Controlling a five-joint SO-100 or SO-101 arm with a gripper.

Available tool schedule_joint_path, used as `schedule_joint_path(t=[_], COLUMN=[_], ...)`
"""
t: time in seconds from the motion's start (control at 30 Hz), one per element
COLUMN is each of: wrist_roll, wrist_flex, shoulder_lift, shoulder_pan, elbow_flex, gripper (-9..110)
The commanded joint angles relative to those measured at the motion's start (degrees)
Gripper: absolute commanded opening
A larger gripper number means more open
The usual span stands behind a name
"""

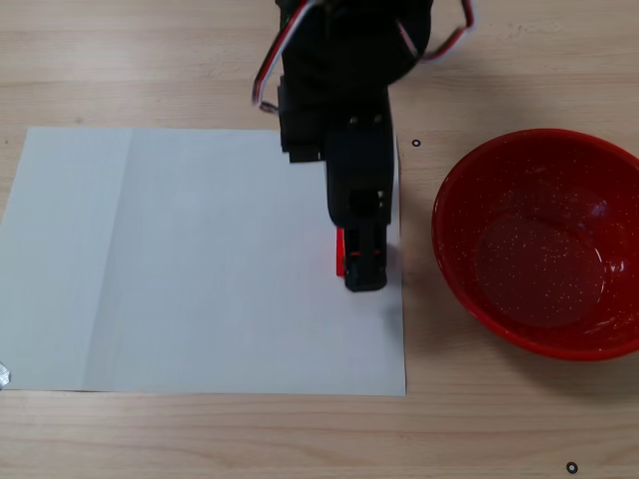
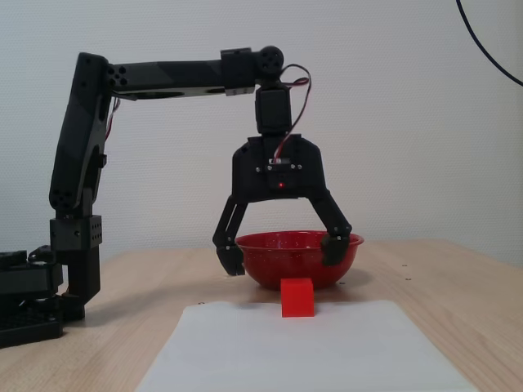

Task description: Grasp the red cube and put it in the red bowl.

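Note:
The red cube (image 2: pixel 297 296) sits on a white paper sheet (image 2: pixel 310 351). In a fixed view from above only a red sliver of the cube (image 1: pixel 339 251) shows beside the black gripper (image 1: pixel 362 261), which covers the rest. In a fixed view from the side my gripper (image 2: pixel 282 261) hangs pointing down, open wide, with its fingertips a little above the cube and to either side of it, not touching it. The red bowl (image 1: pixel 469 190) stands on the table to the right of the sheet; in the side view the bowl (image 2: pixel 302 245) is behind the cube.
The white sheet (image 1: pixel 200 259) covers much of the wooden table (image 1: pixel 200 439). The arm's base (image 2: pixel 33 302) stands at the left in the side view. Small black marks (image 1: pixel 415 143) dot the table near the bowl.

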Motion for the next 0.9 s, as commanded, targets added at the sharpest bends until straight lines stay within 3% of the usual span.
schedule_joint_path(t=[0.0, 0.87], wrist_roll=[0.62, 0.97], wrist_flex=[-1.14, -0.88], shoulder_lift=[2.11, -5.36], shoulder_pan=[-0.79, -0.7], elbow_flex=[-6.33, -11.25], gripper=[57, 58])
